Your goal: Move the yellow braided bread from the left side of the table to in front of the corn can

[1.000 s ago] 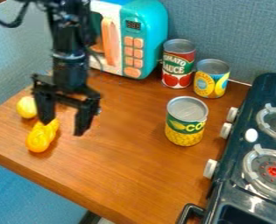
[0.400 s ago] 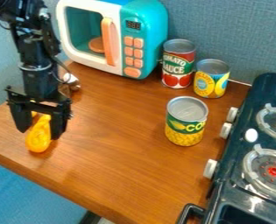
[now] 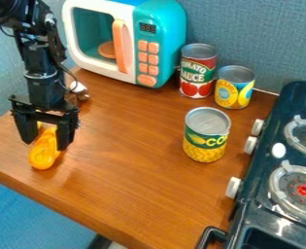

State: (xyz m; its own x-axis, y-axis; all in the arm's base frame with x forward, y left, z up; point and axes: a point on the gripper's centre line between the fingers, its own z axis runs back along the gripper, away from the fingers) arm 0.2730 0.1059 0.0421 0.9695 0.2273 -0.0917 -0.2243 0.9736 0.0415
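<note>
Smooth, rounded orange toy point(image 3: 42, 158) lies on the wood-grain table point(image 3: 148, 194), view left. Black, angular gripper point(image 3: 46, 144): fingers apart at toy's far end, shifted left since first frame.

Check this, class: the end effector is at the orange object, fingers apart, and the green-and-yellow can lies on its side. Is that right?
No, the green-and-yellow can stands upright, as the camera view shows. The end effector is at the orange object, fingers apart.
</note>
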